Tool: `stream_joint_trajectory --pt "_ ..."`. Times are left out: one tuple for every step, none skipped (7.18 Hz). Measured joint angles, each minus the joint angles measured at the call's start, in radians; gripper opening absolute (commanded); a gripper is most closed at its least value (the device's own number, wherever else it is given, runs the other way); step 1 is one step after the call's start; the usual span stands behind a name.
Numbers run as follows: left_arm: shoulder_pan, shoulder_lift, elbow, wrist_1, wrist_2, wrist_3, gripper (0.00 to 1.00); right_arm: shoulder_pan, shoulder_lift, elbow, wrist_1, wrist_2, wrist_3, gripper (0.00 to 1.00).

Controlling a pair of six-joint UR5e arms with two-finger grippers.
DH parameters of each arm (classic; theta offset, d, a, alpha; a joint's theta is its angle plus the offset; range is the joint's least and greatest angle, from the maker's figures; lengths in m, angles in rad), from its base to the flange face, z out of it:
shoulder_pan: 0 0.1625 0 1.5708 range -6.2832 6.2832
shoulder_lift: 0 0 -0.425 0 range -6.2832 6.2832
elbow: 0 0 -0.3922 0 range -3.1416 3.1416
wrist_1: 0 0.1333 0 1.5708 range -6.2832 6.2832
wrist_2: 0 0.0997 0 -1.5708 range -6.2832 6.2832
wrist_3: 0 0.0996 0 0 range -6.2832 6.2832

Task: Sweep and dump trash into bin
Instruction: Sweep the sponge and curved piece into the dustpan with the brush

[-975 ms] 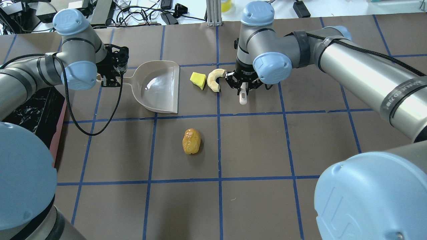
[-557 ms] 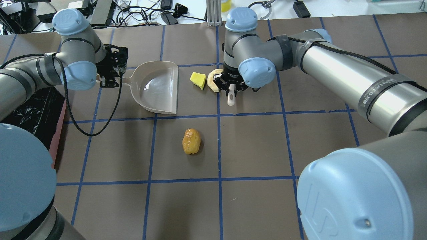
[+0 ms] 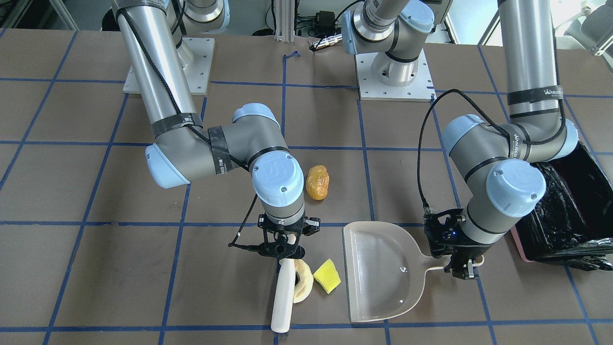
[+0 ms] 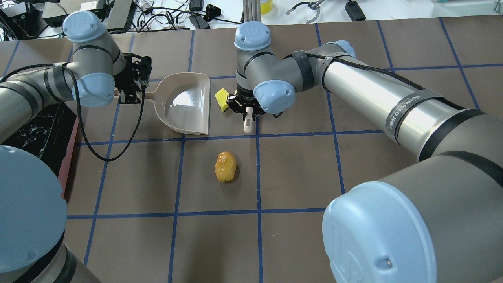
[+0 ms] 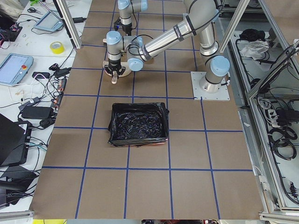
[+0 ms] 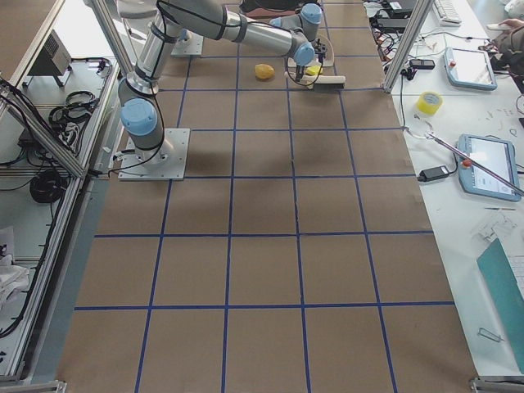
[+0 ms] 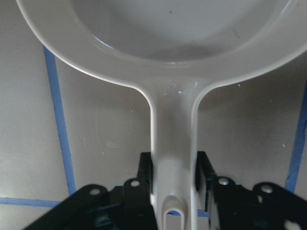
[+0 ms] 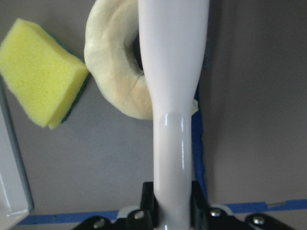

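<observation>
The right end effector (image 3: 283, 249) is clamped on the handle of a long white plastic tool (image 3: 281, 299) that lies along the brown, blue-taped bench (image 4: 298, 173). The tool's side touches the pale cream curved crescent slice (image 3: 303, 286), and the yellow-green wedge (image 3: 327, 275) sits just beside that slice, near the open lip of the flat beige plastic dustpan (image 3: 383, 287). The left end effector (image 7: 173, 184) is closed on the dustpan's handle with the pan flat on the bench, the lumpy orange-brown potato-like lump (image 4: 225, 167) lies well apart from the other two pieces on the robot's side, and the rectangular pink bin (image 4: 70, 147), lined with crinkled black plastic, stands at the robot's far left.
</observation>
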Motion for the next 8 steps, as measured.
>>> stream_joint_trajectory --pt "0.000 0.001 0.000 0.000 0.000 -0.001 0.00 0.021 0.007 -0.005 -0.012 0.026 0.051 0.14" --pt "-0.001 0.001 0.000 0.000 0.000 -0.001 0.00 0.041 0.016 -0.022 -0.027 0.058 0.104 0.14" --pt "-0.001 0.000 0.001 0.000 0.000 -0.001 0.00 0.067 0.029 -0.049 -0.033 0.078 0.157 0.14" --pt "-0.001 0.000 0.001 0.000 0.000 -0.001 0.00 0.099 0.046 -0.075 -0.036 0.088 0.213 0.14" --pt "-0.001 0.000 0.001 0.000 0.000 -0.001 0.00 0.126 0.061 -0.100 -0.037 0.099 0.265 0.13" --pt "-0.001 0.000 0.001 0.000 -0.001 -0.001 0.00 0.148 0.069 -0.126 -0.038 0.120 0.314 0.13" --pt "-0.001 0.000 0.001 0.000 0.000 -0.001 0.00 0.165 0.071 -0.149 -0.038 0.145 0.359 0.13" --pt "-0.001 0.000 0.001 0.000 0.000 -0.001 0.00 0.179 0.070 -0.165 -0.035 0.168 0.396 0.14"
